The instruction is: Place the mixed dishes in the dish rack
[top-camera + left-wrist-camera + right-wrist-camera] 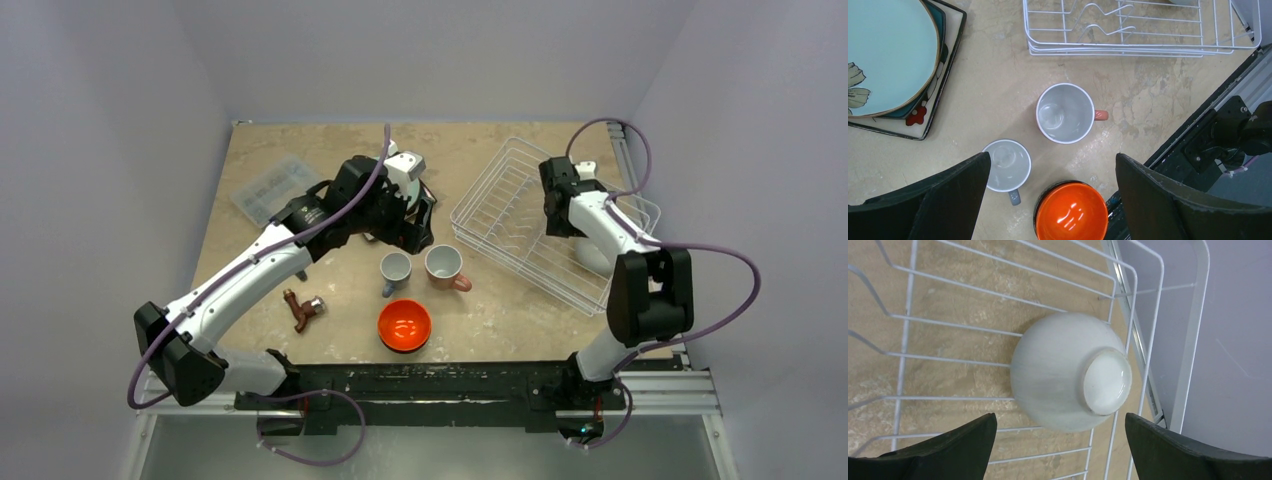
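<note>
Tabletop [470,140], two mugs [1064,113] [1007,165], one orange bowl [1071,212]

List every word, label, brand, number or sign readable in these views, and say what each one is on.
No text can be read in any view.
Round teal plate and square flower-patterned plate: painted flowers only, no words.
Pink mug, pale blue mug, orange bowl, white bowl, dish rack: no marks visible.
Left arm: any marking is too small to tell.
</note>
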### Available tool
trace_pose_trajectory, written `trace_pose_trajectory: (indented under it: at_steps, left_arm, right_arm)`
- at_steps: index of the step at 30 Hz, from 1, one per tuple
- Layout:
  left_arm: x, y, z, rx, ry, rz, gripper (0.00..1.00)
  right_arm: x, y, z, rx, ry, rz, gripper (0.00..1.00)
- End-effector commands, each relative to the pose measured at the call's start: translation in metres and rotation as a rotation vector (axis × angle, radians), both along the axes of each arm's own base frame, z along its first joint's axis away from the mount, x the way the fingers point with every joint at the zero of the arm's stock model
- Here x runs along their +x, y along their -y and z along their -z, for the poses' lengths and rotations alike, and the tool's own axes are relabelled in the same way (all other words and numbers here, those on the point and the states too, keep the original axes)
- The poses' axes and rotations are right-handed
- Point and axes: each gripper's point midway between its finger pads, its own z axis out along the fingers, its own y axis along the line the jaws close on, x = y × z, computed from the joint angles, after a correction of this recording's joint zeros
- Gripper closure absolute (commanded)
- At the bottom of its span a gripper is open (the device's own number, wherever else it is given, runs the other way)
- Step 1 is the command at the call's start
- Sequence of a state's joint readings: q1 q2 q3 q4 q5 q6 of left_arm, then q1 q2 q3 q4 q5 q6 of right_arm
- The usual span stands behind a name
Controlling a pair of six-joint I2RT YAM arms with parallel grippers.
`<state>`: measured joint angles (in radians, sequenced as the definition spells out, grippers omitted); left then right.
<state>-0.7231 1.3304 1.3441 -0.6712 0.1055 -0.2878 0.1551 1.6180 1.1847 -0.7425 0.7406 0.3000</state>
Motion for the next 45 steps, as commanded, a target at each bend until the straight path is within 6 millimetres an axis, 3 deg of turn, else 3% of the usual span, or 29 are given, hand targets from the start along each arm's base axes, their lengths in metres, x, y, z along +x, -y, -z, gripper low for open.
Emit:
trace_pose_trajectory:
  at_steps: [1,5,9,11,21,25,28,30,33,38,42,45]
  left_arm:
    - [0.003,0.009,-0.022,-0.064,0.024,0.021,0.06]
    - [0.002,0.008,-0.023,-0.068,0.026,0.023,0.06]
    - [0.002,0.008,-0.024,-0.072,0.025,0.022,0.06]
    - [0.001,0.009,-0.021,-0.072,0.017,0.026,0.06]
    - [0.004,0.004,-0.023,-0.052,0.035,0.008,0.07]
    - [0.004,0.003,-0.021,-0.047,0.033,0.005,0.07]
    - [0.004,0.005,-0.019,-0.047,0.023,0.013,0.07]
    - [0.004,0.006,-0.02,-0.05,0.024,0.014,0.07]
    - [0.005,0.004,-0.017,-0.037,0.024,0.009,0.06]
    - [0.008,0.004,-0.013,-0.023,0.018,0.004,0.06]
    - [0.008,0.005,-0.01,-0.018,0.01,0.004,0.06]
    - [0.01,0.002,-0.009,-0.005,0.016,-0.008,0.06]
  right_arm:
    - [-0.02,0.008,0.013,-0.036,-0.049,0.061,0.02]
    - [-0.023,0.015,0.022,-0.082,-0.088,0.086,0.02]
    - [-0.023,0.029,0.013,-0.188,-0.07,0.137,0.02]
    - [-0.013,0.033,0.013,-0.191,-0.056,0.144,0.02]
    - [0.032,0.073,-0.021,-0.314,0.049,0.248,0.02]
    - [0.04,0.066,-0.025,-0.256,0.065,0.232,0.02]
    - [0.034,0.056,-0.026,-0.196,0.077,0.196,0.02]
    - [0.03,0.043,-0.031,-0.153,0.112,0.145,0.02]
    - [0.031,0.007,-0.049,-0.031,0.197,0.034,0.02]
    - [0.02,-0.088,-0.081,0.317,0.342,-0.239,0.02]
    - [-0.005,-0.144,-0.099,0.577,0.447,-0.396,0.02]
    - [-0.034,-0.206,-0.111,0.875,0.502,-0.59,0.02]
